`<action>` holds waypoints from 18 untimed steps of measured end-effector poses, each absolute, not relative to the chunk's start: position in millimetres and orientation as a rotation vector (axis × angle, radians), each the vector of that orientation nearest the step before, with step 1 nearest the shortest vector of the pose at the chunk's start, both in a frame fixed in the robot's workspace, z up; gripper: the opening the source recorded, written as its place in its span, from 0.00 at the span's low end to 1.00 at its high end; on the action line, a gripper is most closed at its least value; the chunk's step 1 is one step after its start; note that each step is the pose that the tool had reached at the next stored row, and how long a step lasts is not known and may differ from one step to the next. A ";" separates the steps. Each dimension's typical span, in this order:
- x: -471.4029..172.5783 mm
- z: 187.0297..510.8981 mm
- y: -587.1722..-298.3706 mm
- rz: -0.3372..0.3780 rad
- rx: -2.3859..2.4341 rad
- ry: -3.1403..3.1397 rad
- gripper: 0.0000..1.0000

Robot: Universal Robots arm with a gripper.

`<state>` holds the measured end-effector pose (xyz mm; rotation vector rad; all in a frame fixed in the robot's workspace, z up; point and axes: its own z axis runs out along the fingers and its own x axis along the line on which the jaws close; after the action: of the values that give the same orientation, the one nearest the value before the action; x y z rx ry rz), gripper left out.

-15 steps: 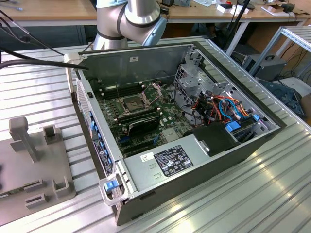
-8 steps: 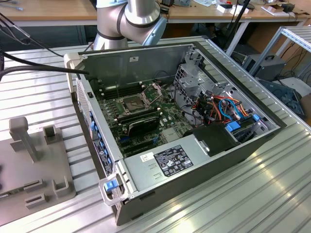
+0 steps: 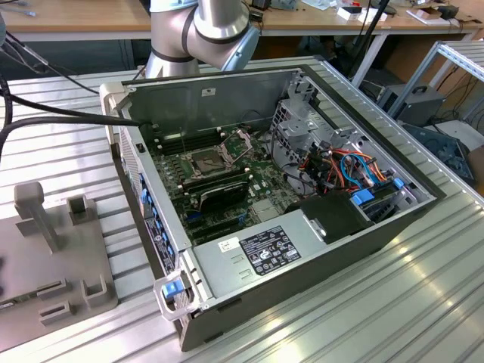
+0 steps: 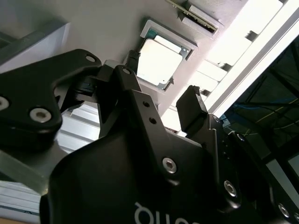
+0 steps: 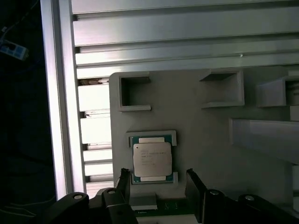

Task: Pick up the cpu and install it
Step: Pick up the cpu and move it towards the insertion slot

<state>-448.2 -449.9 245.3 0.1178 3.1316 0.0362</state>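
Gripper (image 5: 157, 173) is hovering over the cpu (image 5: 151, 159), jaws apart. The cpu is sitting nested on the grey fixture plate (image 5: 201, 130). Light, stiff, likely fragile underneath; I'm favouring opposite edges.

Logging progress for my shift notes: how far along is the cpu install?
Nothing looks done: the cpu lies on the grey fixture. In hand: the gripper hovers by it, fingers open either side. Left: grasping it and seating it in the motherboard socket.
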 end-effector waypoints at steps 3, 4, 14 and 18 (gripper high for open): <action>-448.2 241.5 -449.9 0.036 0.118 3.132 0.60; -448.2 240.0 -449.9 0.036 0.118 3.131 0.60; -448.2 237.8 -449.9 0.036 0.118 3.132 0.60; -448.2 233.1 -449.9 0.032 0.118 3.131 0.60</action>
<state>-448.2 -449.9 233.1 0.1177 3.1315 0.0324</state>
